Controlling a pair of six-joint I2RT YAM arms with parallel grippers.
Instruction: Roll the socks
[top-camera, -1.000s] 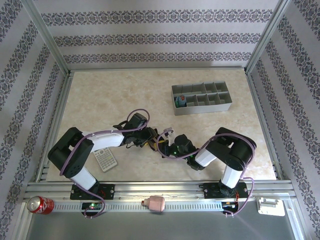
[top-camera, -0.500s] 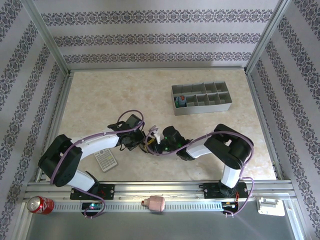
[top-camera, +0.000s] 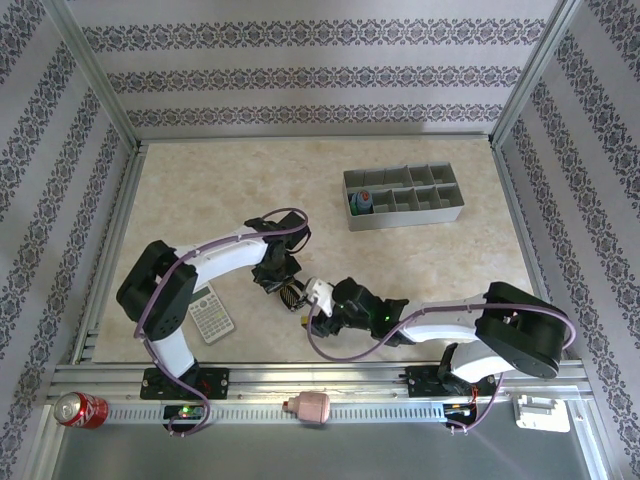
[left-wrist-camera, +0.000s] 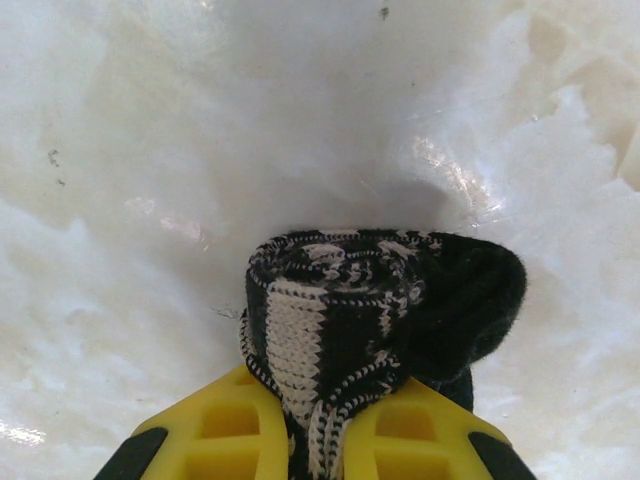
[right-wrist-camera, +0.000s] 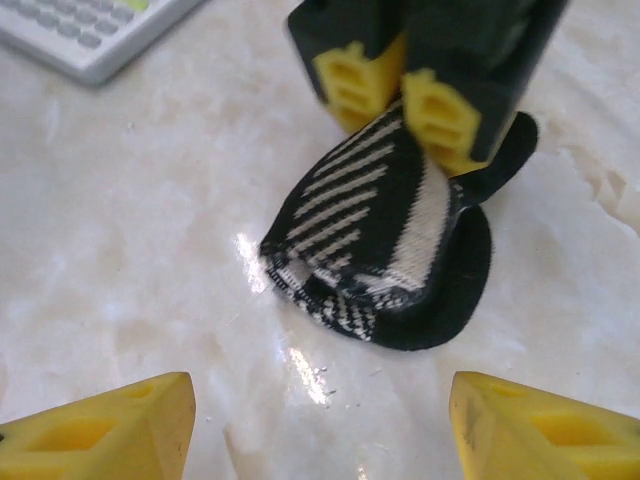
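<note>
Black-and-white striped sock (left-wrist-camera: 350, 300) sits mid-counter, nearer the near edge, wound into a short fat bundle. The spiral of layers shows at its open end in the left wrist view. One dark end, toe or cuff (cannot tell which), bulges loose on the right of the roll and is not tucked.

Left claw (left-wrist-camera: 318, 420) is clamped on the roll: both yellow fingers (left-wrist-camera: 215, 440) pinch the fabric, and a fold is squeezed up between them. The bundle rests on the counter (top-camera: 200, 200), not lifted as far as I can judge.

Right claw (right-wrist-camera: 320, 425) has its jaws spread wide and holds nothing. It sits just beside the roll on the near right, aimed at it.

Blue-grey sock (top-camera: 364, 203) is in the near-left compartment of the grey divided tray (top-camera: 400, 218), far right of centre. It is compact with an orange patch on top and looks already rolled, though it is too small in the top view to be sure.

Calculator (top-camera: 211, 315) lies left of the roll, apart from it and not involved.

Progress, my judgement: late stage. One sock appears finished and stowed, and the second is rolled but only kept together by the left claw's pinch. What is probably left is securing the loose end so the roll stays shut. It may then join the other sock in the tray, though the task does not say so.

Risk: on release the roll may spring open, as the outer layer looks slack
</note>
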